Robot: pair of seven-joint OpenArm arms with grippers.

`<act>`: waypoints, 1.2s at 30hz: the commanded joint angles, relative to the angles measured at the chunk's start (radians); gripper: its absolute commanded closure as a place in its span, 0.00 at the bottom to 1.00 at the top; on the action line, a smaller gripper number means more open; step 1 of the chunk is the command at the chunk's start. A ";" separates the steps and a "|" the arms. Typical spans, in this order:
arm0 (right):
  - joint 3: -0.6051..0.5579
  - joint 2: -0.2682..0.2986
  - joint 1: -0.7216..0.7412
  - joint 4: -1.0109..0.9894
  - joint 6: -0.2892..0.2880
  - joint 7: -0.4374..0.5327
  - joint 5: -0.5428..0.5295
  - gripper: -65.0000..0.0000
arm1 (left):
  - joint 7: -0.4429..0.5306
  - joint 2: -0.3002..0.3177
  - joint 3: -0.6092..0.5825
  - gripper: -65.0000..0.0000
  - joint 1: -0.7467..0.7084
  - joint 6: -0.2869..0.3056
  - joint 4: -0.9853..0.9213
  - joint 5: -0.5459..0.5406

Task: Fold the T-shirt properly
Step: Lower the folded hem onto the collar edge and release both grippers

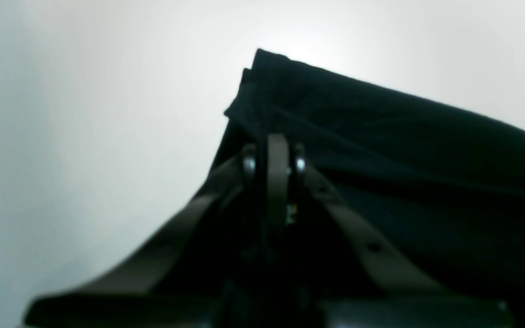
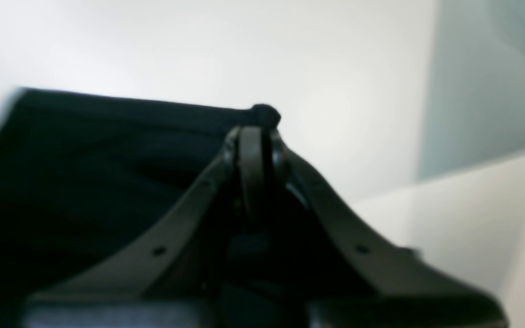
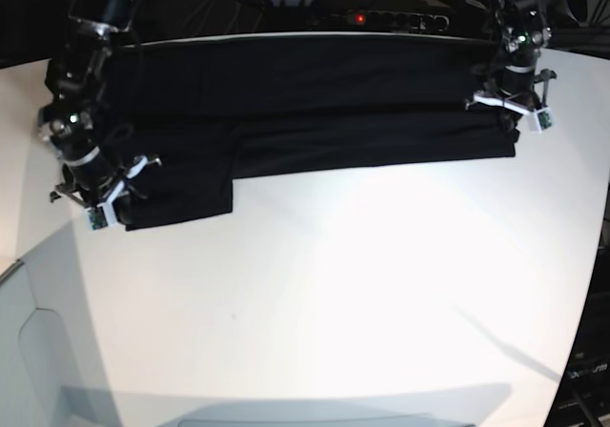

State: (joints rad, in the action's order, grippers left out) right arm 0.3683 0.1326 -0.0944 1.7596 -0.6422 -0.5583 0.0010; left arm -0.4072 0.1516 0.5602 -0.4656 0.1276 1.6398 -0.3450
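Jaws: left and right both clamped on T-shirt [image 3: 315,112] | soft black cloth, long folded band

Both arms reach down from the far side of the bench, one at each end. The left claw [image 1: 275,157] is shut, its two fingers pressed together on the black T-shirt [image 1: 404,150]. The right claw [image 2: 254,136] is shut too, and pinches a corner of the cloth. Both wrists bend down, but the claws are held well above the bench [image 3: 381,284].
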 commanded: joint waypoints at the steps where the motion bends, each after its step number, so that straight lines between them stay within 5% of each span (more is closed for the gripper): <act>1: 0.018 0.008 -0.028 0.073 -0.001 -0.001 -0.008 1.00 | 0.023 0.013 0.005 1.00 -0.002 -0.003 0.015 -0.002; 6: 0.100 -0.064 -0.158 0.279 -0.001 -0.035 -0.063 1.00 | 0.023 0.013 0.005 1.00 -0.002 -0.003 0.015 -0.002; 14: 0.226 -0.107 -0.351 0.282 -0.005 -0.022 -0.146 1.00 | 0.023 0.019 0.005 1.00 0.005 -0.003 0.015 0.004; 16: 0.249 -0.113 -0.384 0.282 -0.054 -0.022 -0.149 1.00 | 0.023 0.023 0.005 1.00 0.006 -0.003 0.015 0.004; 26: 0.383 -0.153 -0.410 0.277 -0.056 -0.030 -0.143 1.00 | 0.023 0.023 0.005 1.00 0.005 -0.003 0.013 0.005; 36: 0.378 -0.153 -0.422 0.265 -0.056 -0.024 -0.143 1.00 | 0.023 0.023 0.005 1.00 -0.003 -0.003 0.015 0.005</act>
State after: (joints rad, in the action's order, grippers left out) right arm 0.7425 -0.0303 -0.5152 2.0144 -0.6838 -0.6010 -0.1371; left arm -0.4080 0.1631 0.5598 -0.4652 0.1276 1.6398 -0.3416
